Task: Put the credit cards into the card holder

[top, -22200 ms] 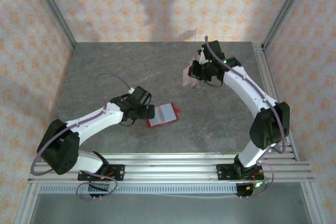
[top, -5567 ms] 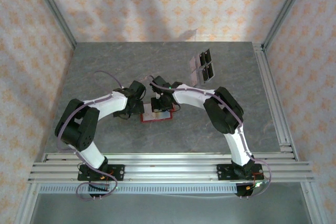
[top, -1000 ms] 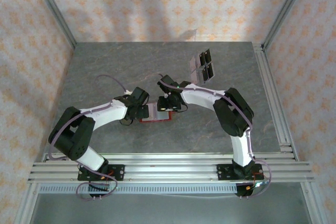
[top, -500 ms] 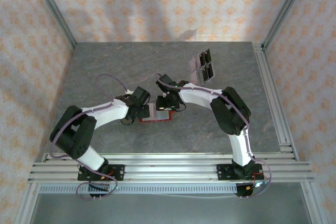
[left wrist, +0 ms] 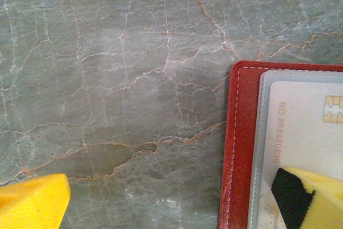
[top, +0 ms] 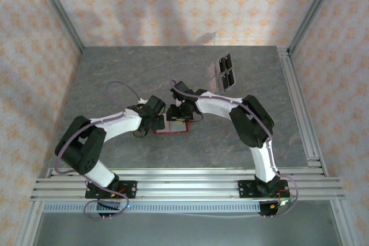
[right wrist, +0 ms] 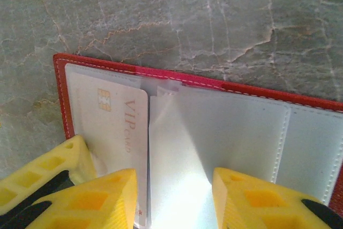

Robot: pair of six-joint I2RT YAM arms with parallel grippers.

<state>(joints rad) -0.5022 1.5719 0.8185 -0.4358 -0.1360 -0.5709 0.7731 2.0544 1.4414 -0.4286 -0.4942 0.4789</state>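
The red card holder (top: 173,133) lies open on the table between both grippers, its pale lining up. In the right wrist view a white VIP credit card (right wrist: 120,124) sits in the holder's (right wrist: 102,63) left sleeve. My right gripper (right wrist: 174,181) is part open over the lining beside the VIP card. My left gripper (left wrist: 171,186) is open wide at the holder's (left wrist: 241,132) left edge; one yellow finger (left wrist: 316,197) rests on the sleeved card (left wrist: 305,122), the other is over bare table.
A clear plastic stand (top: 222,72) with dark rectangles stands at the back right of the grey marble table (top: 115,79). Both arms meet over the holder in mid-table. Metal rails run along the near edge and right side.
My right gripper has moved well left and down to the holder and partly opened. The left arm and the holder have hardly moved.
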